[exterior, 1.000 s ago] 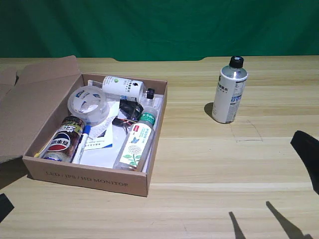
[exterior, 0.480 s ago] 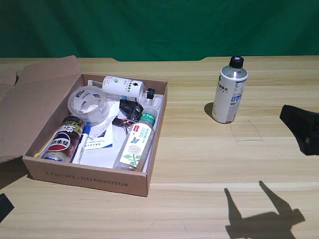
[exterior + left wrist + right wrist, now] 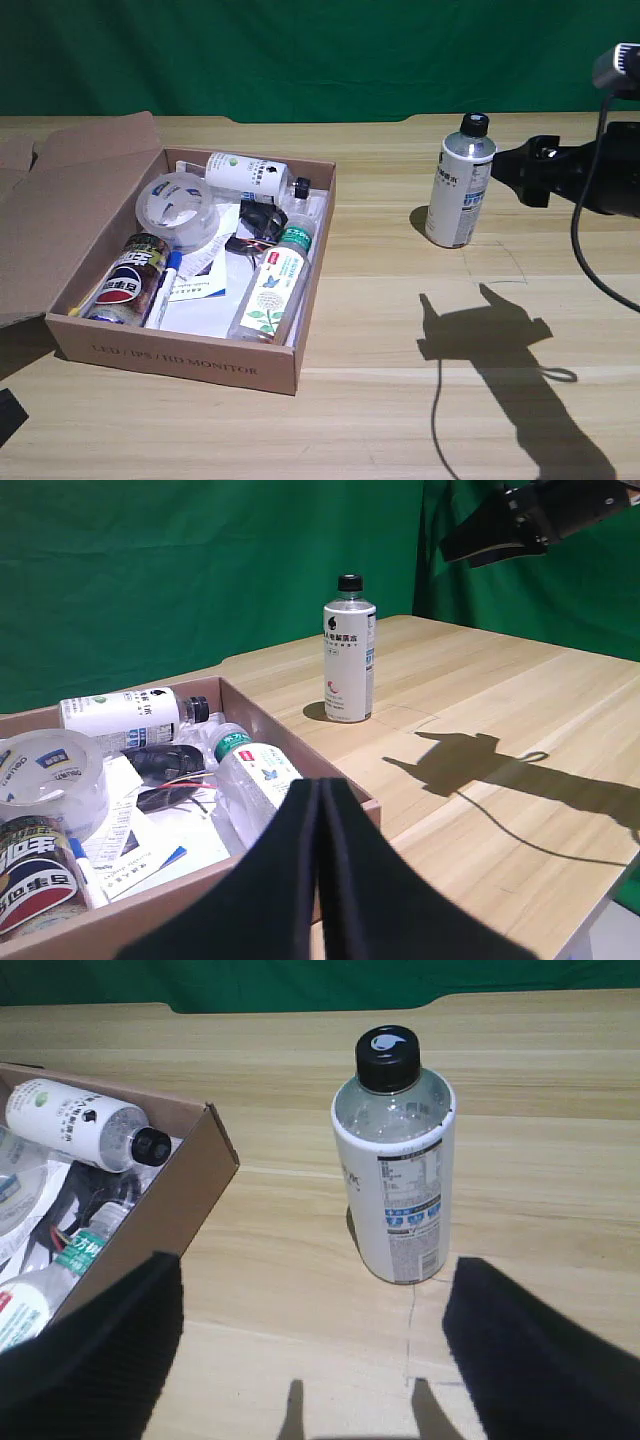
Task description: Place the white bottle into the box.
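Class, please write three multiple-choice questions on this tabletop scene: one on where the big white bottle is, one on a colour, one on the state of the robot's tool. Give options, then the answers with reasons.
1. Where is the white bottle?
A. Lying in the box
B. Standing on the table, outside the box
C. Held in the air

2. What colour is the white bottle's cap?
A. Black
B. Green
C. Red

3. What state is the tool in?
A. Shut on the bottle
C. Shut, gripping the box flap
B. Open, not touching the bottle

Answers:
1 B: it stands upright on the table, towards the exterior view's right of the box.
2 A: the right wrist view shows a black cap.
3 B: in the right wrist view its fingers are spread wide, with the bottle standing free beyond them.
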Motion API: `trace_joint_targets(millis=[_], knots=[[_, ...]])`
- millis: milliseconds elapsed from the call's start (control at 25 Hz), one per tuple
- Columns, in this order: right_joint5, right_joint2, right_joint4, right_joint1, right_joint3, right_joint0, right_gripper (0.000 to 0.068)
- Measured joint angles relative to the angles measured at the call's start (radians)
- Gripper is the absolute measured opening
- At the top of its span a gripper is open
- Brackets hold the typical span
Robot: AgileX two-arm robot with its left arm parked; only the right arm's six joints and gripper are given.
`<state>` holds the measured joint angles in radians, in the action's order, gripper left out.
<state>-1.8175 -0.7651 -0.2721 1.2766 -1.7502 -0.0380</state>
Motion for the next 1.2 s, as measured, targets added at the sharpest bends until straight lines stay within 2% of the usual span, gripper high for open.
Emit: trace_joint_targets(millis=[160, 240, 480, 680, 800, 1200], knots=[[0.000, -0.094, 0.013, 0.130, 0.000, -0.008, 0.0633], [0.000, -0.135, 0.067, 0.185, 0.000, -0.049, 0.0633], [-0.001, -0.208, 0.357, 0.309, 0.008, -0.233, 0.0633], [-0.103, -0.219, 0.469, 0.409, 0.016, -0.262, 0.0632], [-0.131, -0.220, 0.513, 0.462, 0.020, -0.262, 0.0632], [-0.139, -0.328, 0.529, 0.591, 0.023, -0.262, 0.0632]])
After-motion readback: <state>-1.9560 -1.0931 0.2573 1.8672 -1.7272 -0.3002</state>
